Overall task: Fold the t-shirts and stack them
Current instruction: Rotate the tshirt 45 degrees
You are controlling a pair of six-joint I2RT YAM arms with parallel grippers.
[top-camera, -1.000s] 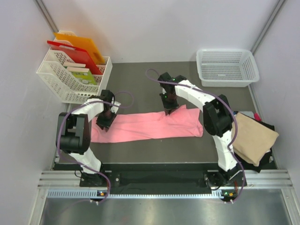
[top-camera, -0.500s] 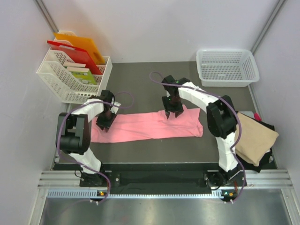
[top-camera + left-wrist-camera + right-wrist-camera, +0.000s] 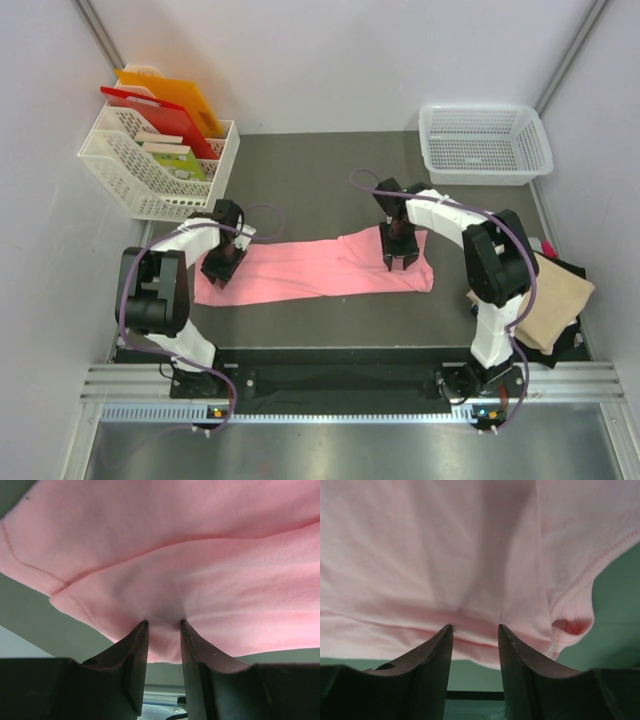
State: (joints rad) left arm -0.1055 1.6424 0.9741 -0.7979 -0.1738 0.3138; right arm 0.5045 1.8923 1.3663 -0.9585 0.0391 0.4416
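Seeing salmon-pink t-shirt (image 3: 310, 268) laid flat as a long strip across the middle of the table (image 3: 300, 180), running left to right.
Over its cloth at the strip's left end with left gripper (image 3: 218, 274); narrow gap between fingers (image 3: 137, 647), fabric lying flat below the tips.
Pressing down on the strip's right part with right gripper (image 3: 397, 264), near a hemmed sleeve edge. Jaws partway apart, fingertips (image 3: 442, 637) against the cloth; cannot tell whether anything is actually caught.
Also noting tan-beige t-shirt (image 3: 555, 290) folded at the right table edge, lying on a dark t-shirt (image 3: 560, 345), well apart from the pink one.
White basket (image 3: 486, 145) at far right corner.
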